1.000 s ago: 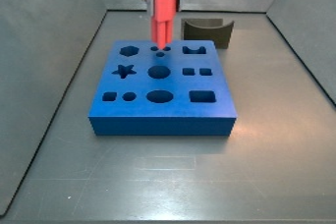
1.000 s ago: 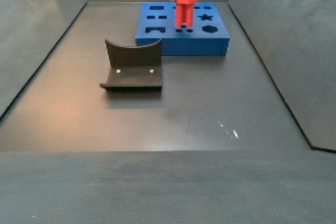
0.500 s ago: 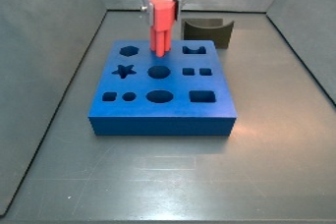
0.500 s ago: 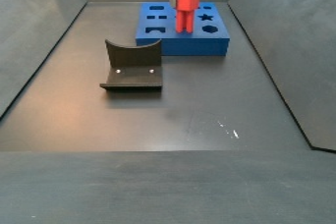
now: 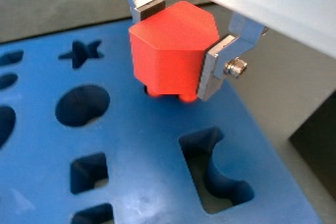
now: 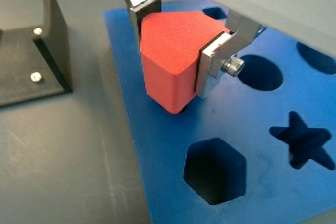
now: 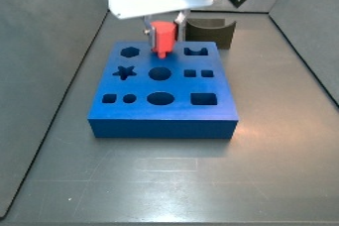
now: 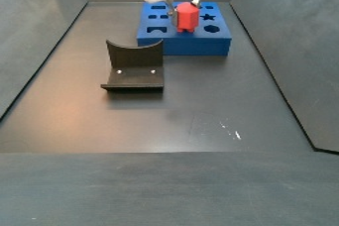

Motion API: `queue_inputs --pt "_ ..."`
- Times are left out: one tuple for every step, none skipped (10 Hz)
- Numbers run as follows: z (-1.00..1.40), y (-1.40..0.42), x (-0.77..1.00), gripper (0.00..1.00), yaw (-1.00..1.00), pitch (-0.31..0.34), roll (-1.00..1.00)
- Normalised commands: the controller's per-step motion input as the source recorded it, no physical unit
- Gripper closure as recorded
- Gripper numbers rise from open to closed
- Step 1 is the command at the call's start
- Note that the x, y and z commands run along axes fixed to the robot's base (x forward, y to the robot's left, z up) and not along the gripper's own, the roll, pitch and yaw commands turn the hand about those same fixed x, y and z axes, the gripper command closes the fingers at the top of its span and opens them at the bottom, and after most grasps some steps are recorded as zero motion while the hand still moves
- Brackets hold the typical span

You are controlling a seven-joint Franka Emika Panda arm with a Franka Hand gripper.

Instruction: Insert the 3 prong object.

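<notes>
Gripping 3 prong object, claw now lower, object sunk further into blue block.

Lab test cell, grey walled enclosure, fixture, gripper over blue holed block

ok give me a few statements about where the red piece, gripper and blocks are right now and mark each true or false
1. The gripper is shut on the 3 prong object. True: its fingers press on both sides of the piece in both wrist views.
2. The red piece lies flat on the floor beside the blue block. False: it stands upright over the block's top, in the gripper.
3. The fixture stands apart from the blue block. True.
4. The blue block has only round holes. False: a star hole and a hexagonal hole show too.
5. The gripper hovers over the fixture. False: it is over the blue block.
</notes>
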Motion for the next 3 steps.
queue_inputs --pt "-0.39 -0.23 -0.15 1.00 0.36 -0.097 0.41" --pt "0.00 0.00 0.00 1.00 0.00 0.006 0.00" --pt "0.00 0.00 0.00 1.00 0.00 0.000 0.00"
